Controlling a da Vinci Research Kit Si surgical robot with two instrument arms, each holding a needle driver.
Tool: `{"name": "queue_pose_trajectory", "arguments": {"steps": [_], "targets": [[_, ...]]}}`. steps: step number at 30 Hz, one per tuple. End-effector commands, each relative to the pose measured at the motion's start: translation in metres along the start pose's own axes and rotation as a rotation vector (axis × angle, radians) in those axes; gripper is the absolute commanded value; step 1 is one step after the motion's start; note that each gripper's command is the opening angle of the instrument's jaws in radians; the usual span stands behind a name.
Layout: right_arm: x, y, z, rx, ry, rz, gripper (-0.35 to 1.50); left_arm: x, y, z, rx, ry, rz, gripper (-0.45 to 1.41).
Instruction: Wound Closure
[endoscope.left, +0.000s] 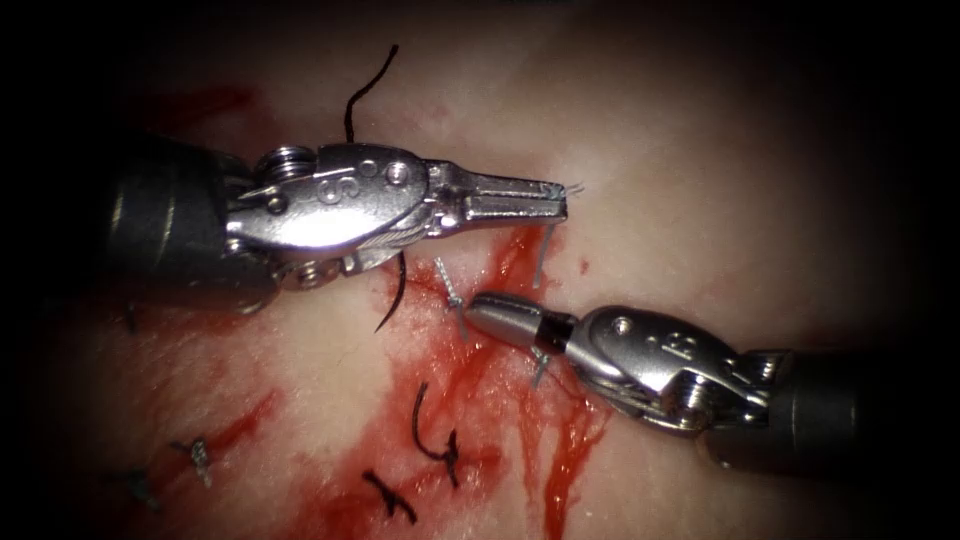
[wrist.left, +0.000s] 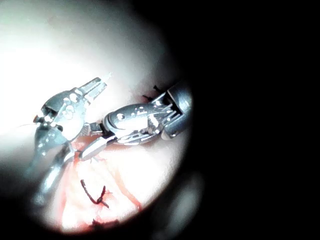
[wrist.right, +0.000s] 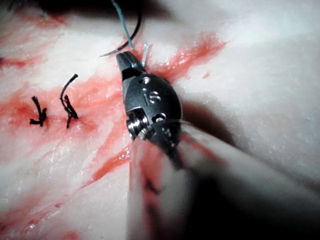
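Thread (endoscope.left: 540, 255) hangs from the closed left tool (endoscope.left: 555, 197), up at twelve o'clock of the cut (endoscope.left: 500, 300). Right tool (endoscope.left: 490, 312) is shut over the cut; what it holds, I cannot tell. Needle (endoscope.left: 393, 290) lies under the left tool, held by neither. A hard tug might snap the thread.

We can make out part of the needle's curve. The left end effector (endoscope.left: 560, 200) hides part of the dark thread (endoscope.left: 395, 285) passing behind it, and the pale thread (endoscope.left: 541, 255) at its tip is too fine to tell whether it is pinched. The right end effector (endoscope.left: 490, 312) covers the cut (endoscope.left: 500, 330) beneath it.
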Motion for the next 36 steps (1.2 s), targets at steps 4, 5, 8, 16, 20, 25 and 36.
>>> {"name": "queue_pose_trajectory", "arguments": {"steps": [4,5,8,16,20,25,36], "targets": [[0.0011,0.0003,-0.0014,0.042,0.081,0.017,1.33,-0.0008,0.0002,-0.0039,0.078,-0.032,-0.033,-0.45],[0.0014,0.0004,-0.0020,0.047,0.101,0.023,1.33,-0.0012,0.0004,-0.0051,0.096,-0.050,-0.047,-0.45],[0.0028,0.0009,-0.0037,0.048,0.110,0.041,1.33,-0.0026,0.0006,-0.0071,0.091,-0.132,-0.069,-0.45],[0.0051,0.0031,-0.0052,0.008,0.157,0.073,1.35,-0.0081,0.0016,-0.0075,-0.045,-0.377,-0.098,-0.45],[0.0050,0.0031,-0.0051,0.003,0.163,0.073,1.40,-0.0097,0.0022,-0.0066,-0.063,-0.394,-0.082,-0.45],[0.0050,0.0029,-0.0051,0.003,0.162,0.073,1.43,-0.0097,0.0023,-0.0063,-0.077,-0.400,-0.114,-0.45],[0.0052,0.0023,-0.0048,0.000,0.163,0.075,1.46,-0.0097,0.0024,-0.0064,-0.071,-0.399,-0.111,-0.45]]}}
